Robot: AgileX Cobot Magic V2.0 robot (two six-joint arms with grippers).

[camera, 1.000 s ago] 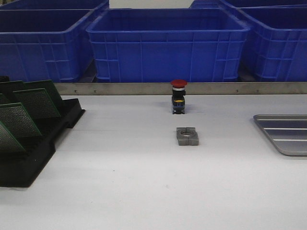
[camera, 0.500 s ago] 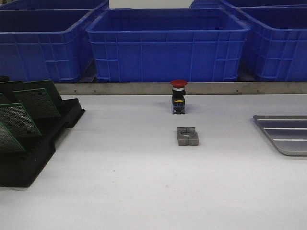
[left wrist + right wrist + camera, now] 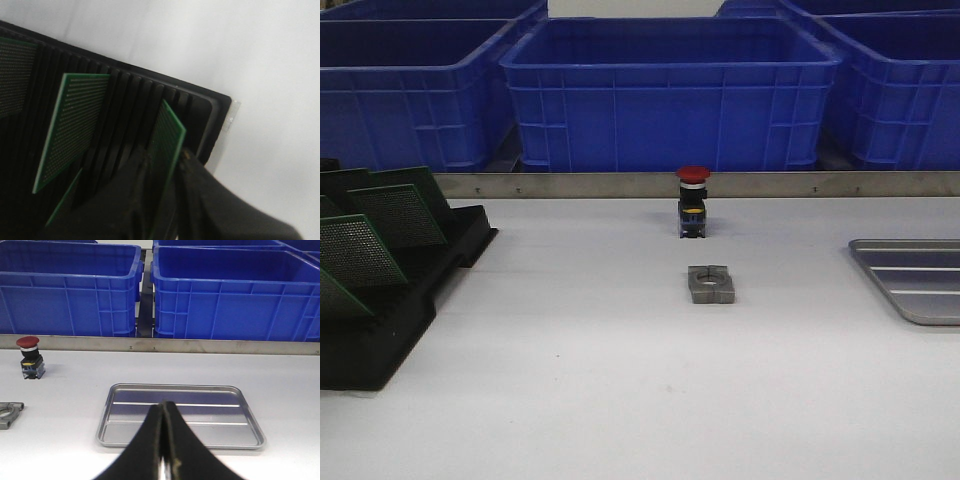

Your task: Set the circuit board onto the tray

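Observation:
In the left wrist view my left gripper has a finger on each side of a green circuit board that stands in the black slotted rack, and it is closing on that board. More boards stand in nearby slots. In the front view the rack with boards sits at the left edge; neither gripper shows there. The silver tray lies at the right edge. My right gripper is shut and empty, in front of the tray.
A red push button stands mid-table, and it also shows in the right wrist view. A grey metal block lies in front of it. Big blue bins line the back behind a metal rail.
The nearest boards in the rack have shifted slightly in the front view. Nothing else has moved.

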